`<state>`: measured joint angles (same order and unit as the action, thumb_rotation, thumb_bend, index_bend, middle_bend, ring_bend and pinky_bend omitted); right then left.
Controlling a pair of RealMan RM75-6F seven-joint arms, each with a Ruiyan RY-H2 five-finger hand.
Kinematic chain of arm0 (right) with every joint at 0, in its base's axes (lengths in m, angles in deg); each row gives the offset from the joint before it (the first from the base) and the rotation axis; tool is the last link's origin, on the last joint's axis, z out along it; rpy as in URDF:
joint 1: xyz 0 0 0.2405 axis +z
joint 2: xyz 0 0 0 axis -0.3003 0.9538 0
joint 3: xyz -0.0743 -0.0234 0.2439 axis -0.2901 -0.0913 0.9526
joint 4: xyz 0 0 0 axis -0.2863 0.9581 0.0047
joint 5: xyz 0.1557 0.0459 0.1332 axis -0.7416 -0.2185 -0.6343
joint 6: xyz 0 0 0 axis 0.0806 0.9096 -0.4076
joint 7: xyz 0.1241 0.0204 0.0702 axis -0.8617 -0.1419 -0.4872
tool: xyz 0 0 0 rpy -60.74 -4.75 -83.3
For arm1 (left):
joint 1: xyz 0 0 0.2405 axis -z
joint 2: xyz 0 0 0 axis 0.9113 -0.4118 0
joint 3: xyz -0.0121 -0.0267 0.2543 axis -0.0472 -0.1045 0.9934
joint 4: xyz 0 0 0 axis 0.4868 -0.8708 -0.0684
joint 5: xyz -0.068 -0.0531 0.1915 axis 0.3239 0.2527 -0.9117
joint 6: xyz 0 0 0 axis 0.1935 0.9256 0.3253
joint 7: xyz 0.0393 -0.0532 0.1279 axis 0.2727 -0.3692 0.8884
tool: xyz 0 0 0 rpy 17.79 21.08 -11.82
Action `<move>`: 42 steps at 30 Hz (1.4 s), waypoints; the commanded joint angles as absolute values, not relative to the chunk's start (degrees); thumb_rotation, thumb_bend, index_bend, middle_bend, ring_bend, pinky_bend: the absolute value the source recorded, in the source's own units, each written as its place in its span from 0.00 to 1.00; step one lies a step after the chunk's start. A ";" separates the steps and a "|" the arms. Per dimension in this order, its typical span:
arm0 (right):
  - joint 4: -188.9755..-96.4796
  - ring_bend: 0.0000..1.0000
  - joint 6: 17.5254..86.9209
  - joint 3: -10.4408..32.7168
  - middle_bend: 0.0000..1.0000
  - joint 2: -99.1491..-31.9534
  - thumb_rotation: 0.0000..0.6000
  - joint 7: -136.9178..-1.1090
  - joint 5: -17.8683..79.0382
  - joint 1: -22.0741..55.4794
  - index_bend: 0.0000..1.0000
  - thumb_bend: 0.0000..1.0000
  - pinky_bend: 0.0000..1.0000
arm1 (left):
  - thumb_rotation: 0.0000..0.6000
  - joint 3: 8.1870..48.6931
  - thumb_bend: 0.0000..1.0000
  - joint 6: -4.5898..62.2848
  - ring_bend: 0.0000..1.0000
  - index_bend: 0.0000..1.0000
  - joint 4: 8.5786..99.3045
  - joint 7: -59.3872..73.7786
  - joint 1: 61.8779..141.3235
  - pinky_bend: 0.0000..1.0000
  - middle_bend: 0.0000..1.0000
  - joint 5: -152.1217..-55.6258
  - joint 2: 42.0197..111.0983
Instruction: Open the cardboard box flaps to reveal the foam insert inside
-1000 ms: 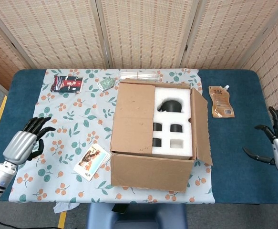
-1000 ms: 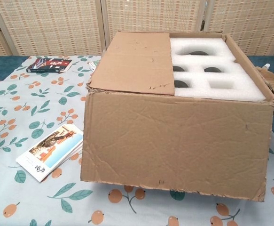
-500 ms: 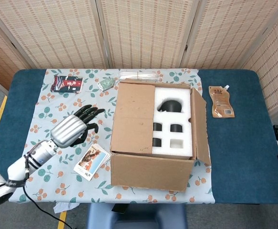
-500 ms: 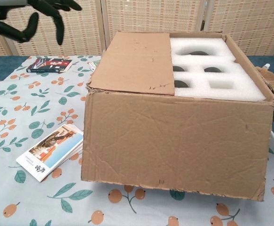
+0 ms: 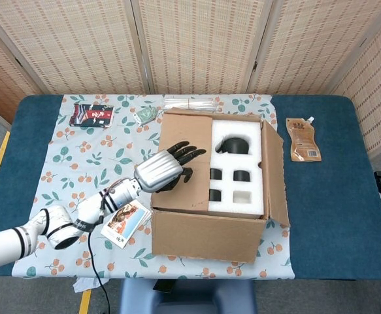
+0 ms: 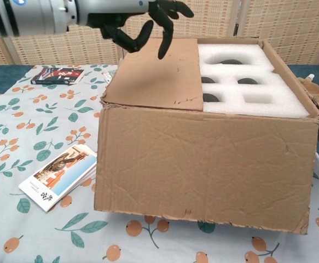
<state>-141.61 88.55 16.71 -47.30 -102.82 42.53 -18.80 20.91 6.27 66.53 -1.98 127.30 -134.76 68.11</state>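
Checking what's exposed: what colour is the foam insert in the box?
White, with dark round cavities; the foam insert shows best in the chest view.

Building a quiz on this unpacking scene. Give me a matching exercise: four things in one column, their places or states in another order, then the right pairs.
Things:
1. left hand
2. closed left flap
3. foam insert
4. brown pouch

Places or states:
A. on the blue tablecloth, right of the cardboard box
B. folded flat over half of the box top
C. partly uncovered, with dark items in its cutouts
D. fingers spread, above the flap, holding nothing

Pairs: 1-D, 2-B, 3-C, 4-A
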 commanded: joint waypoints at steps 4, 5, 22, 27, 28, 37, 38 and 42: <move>-140.10 0.00 84.64 17.44 0.00 -45.84 0.52 -107.62 41.71 -19.12 0.36 0.25 0.00 | 1.00 21.44 1.00 3.26 0.00 0.55 59.41 -3.77 132.80 0.00 0.00 -134.55 73.16; -139.84 0.00 84.65 17.77 0.00 -45.89 0.53 -107.81 41.37 -19.27 0.36 0.25 0.00 | 1.00 21.56 1.00 2.90 0.00 0.55 57.87 -3.36 133.64 0.00 0.00 -134.51 73.98; -137.54 0.00 79.92 19.20 0.00 -45.72 0.53 -111.34 40.31 -19.31 0.36 0.25 0.00 | 1.00 19.12 1.00 -1.38 0.00 0.51 46.13 9.03 142.27 0.00 0.00 -125.41 85.04; -137.08 0.00 78.86 19.38 0.00 -45.32 0.53 -113.28 40.46 -19.42 0.36 0.25 0.00 | 1.00 19.11 1.00 -2.28 0.00 0.54 42.90 9.60 144.64 0.00 0.00 -124.19 87.63; -136.98 0.00 78.74 19.39 0.00 -45.27 0.53 -113.64 40.52 -19.45 0.36 0.25 0.00 | 1.00 19.26 1.00 -2.42 0.00 0.55 42.40 9.86 144.92 0.00 0.00 -124.06 87.89; -136.24 0.00 77.75 19.56 0.00 -45.09 0.53 -115.21 40.87 -19.46 0.36 0.25 0.00 | 1.00 20.58 1.00 -2.36 0.00 0.59 39.55 10.62 145.47 0.00 0.00 -122.33 89.19; -136.24 0.00 77.71 19.54 0.00 -45.05 0.53 -115.45 41.07 -19.44 0.36 0.25 0.00 | 1.00 20.80 1.00 -2.64 0.00 0.59 39.37 10.70 145.59 0.00 0.00 -122.13 89.29; -136.28 0.00 77.50 19.38 0.00 -45.00 0.53 -115.65 41.66 -19.27 0.36 0.25 0.00 | 1.00 21.48 1.00 -3.03 0.00 0.60 39.06 11.78 145.90 0.00 0.00 -121.72 89.18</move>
